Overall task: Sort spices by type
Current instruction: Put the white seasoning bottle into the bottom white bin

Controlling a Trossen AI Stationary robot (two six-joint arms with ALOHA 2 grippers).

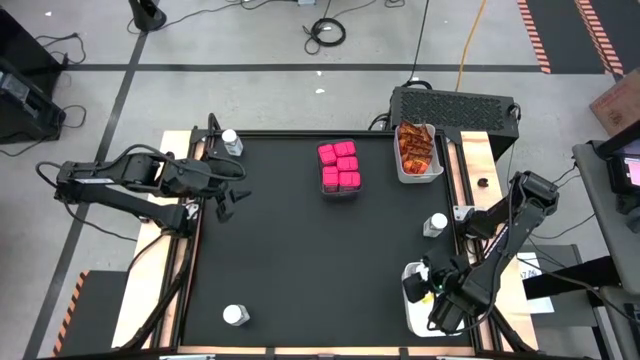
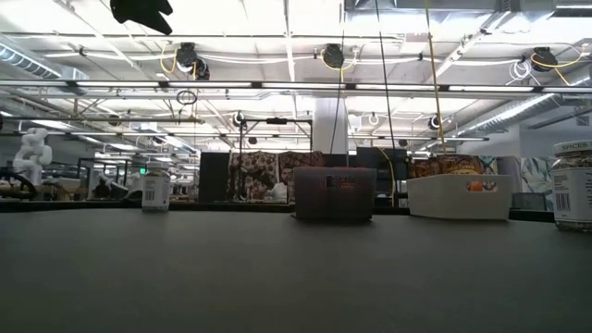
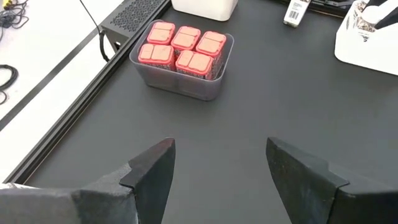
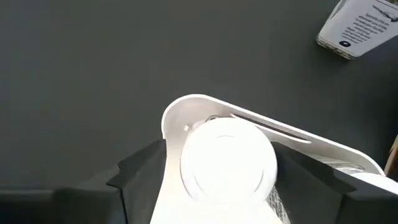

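Note:
My right gripper [image 4: 221, 186] hangs over the white bin [image 1: 412, 308] at the table's near right corner, open around a clear jar with a white lid [image 4: 228, 160]. Three more jars stand upright on the mat: far left [image 1: 232, 142], near left [image 1: 235, 315] and by the right edge [image 1: 436, 225]. Several pink packs [image 1: 340, 167] sit in a clear tray. Orange-red sachets [image 1: 415, 148] fill a white bin at the far right. My left gripper [image 1: 228, 200] waits open above the mat's left side. My right gripper comes at the jar from above, pointing down, with one finger [image 4: 140, 174] on each side of it just below the white lid [image 4: 267, 155]. The jar stands upright between them over the bin's rounded end [image 4: 180, 112]. The lid hides whether its base rests in the bin.
The pink packs' tray [image 3: 183, 84] lies ahead of my left gripper with bare mat between. A black perforated box [image 1: 455, 105] sits beyond the far right edge. Wooden rails [image 1: 185, 260] border the mat on both sides. The mat's middle and near part are bare.

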